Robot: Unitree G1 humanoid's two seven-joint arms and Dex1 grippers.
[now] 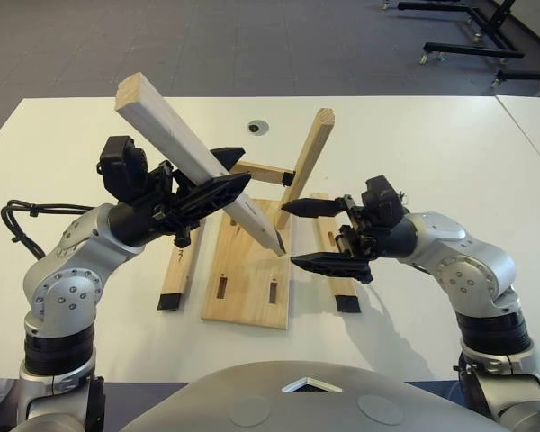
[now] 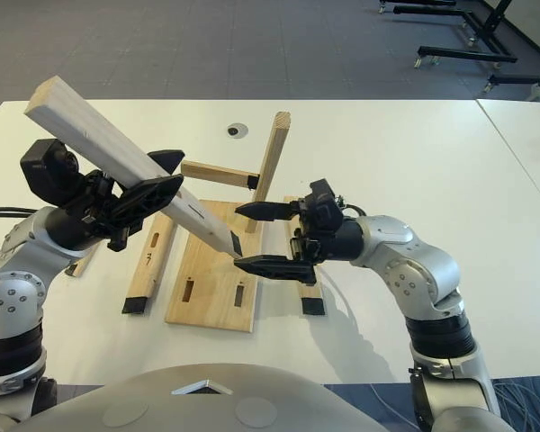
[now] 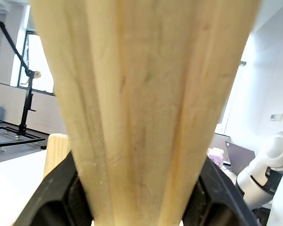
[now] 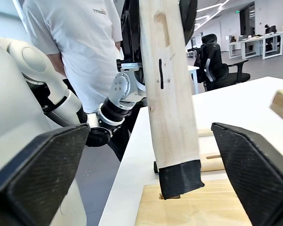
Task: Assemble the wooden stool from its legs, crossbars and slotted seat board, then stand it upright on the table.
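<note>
Wooden and pale, the slotted seat board (image 1: pixel 247 288) lay flat in the middle of the white table (image 1: pixel 432 153). One leg (image 1: pixel 184 135) slanted steeply over it, its black-capped end (image 4: pixel 179 179) in the air above the board. My left gripper (image 1: pixel 227 171) pinched this leg partway along its length, one finger on each side, with the upper end rising up and away to my left.

My right gripper (image 1: pixel 290 234) hung just beside the leg's lower end with its fingers (image 4: pixel 42 169) spread wide. The leg hung just beyond their tips and touched neither one.

At the board's back right corner a second leg (image 1: pixel 310 153) stood tilted, with a crossbar (image 1: pixel 263 172) jutting from its side toward my left. Two more legs lay flat on the table: one (image 1: pixel 178 265) along the board's left edge, the other (image 1: pixel 342 290) along its right edge and partly under my right gripper.

Farther back, a small round grommet (image 1: pixel 257 127) sat in the tabletop. A black cable (image 1: pixel 27 216) looped beside my left arm.
</note>
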